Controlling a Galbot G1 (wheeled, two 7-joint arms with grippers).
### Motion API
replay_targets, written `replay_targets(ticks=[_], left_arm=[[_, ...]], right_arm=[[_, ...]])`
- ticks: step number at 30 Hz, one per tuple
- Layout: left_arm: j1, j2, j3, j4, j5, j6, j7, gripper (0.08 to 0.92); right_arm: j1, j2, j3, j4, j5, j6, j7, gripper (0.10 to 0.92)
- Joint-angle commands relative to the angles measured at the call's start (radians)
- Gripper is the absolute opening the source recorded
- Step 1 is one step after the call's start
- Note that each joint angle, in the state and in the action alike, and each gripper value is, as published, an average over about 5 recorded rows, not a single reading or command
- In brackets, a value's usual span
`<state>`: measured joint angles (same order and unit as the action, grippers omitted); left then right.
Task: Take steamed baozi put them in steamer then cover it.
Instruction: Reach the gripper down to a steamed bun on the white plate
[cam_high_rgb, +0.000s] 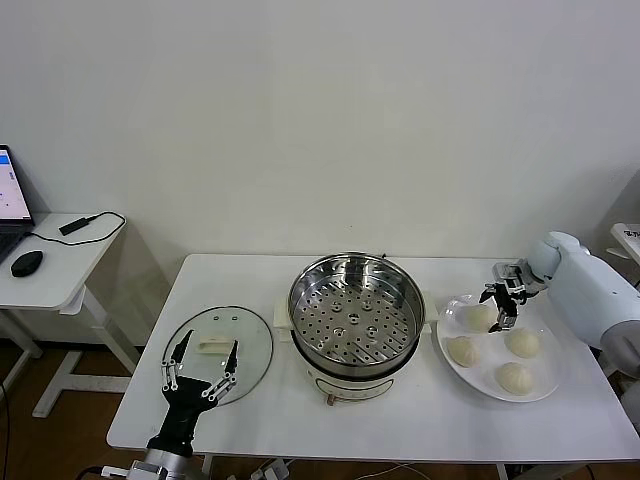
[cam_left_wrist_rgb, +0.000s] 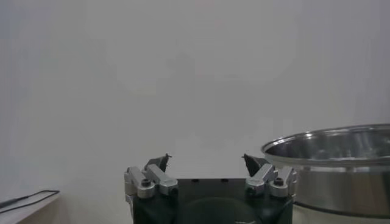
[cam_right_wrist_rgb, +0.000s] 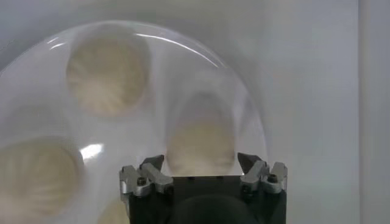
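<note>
Right gripper (cam_high_rgb: 501, 309) open, poised over far-left baozi (cam_high_rgb: 478, 315) on white plate (cam_high_rgb: 545, 391). Left gripper (cam_high_rgb: 202, 368) open above glass lid (cam_high_rgb: 255, 340), left of steamer (cam_high_rgb: 355, 308).

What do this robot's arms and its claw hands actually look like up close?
The right arm is smooth, rounded white casing. Each claw, the left gripper and right gripper, has a black body with two silver-grey metal linkage fingers held by visible screws and ending in dark pointed tips. A black cable shows by the left arm's wrist.

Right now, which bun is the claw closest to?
The bun at the back of the plate, on the side nearest the steamer. The open right claw hangs right over it; the other three buns lie farther off.
</note>
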<state>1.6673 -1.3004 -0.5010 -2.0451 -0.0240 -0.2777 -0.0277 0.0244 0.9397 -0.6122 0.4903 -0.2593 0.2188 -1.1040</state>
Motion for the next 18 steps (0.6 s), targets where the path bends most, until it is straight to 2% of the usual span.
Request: replay_targets(ticks=[1,10,14,18], left_arm=[[0.001,-0.001,-0.002,-0.001,0.0,-0.003,-0.001,0.823],[-0.001,-0.003,-0.003,0.003,0.0,-0.009,-0.002,0.823],[-0.002,-0.002,-0.003,-0.003,-0.002,-0.009,-0.003,0.823],[-0.005,0.003,0.0,-0.007,-0.003,-0.009,-0.003,0.823]], right_arm=[[-0.002,0.013,-0.002,-0.014,-0.014,0.004,0.014,0.802],[0.008,-0.009,-0.02,0.039,0.0,0.004,0.011,0.697],[0.056,-0.068,-0.076,0.153,0.061,0.017,-0.009,0.696],[0.197,-0.131,-0.184,0.317,0.113,0.117,-0.036,0.696]])
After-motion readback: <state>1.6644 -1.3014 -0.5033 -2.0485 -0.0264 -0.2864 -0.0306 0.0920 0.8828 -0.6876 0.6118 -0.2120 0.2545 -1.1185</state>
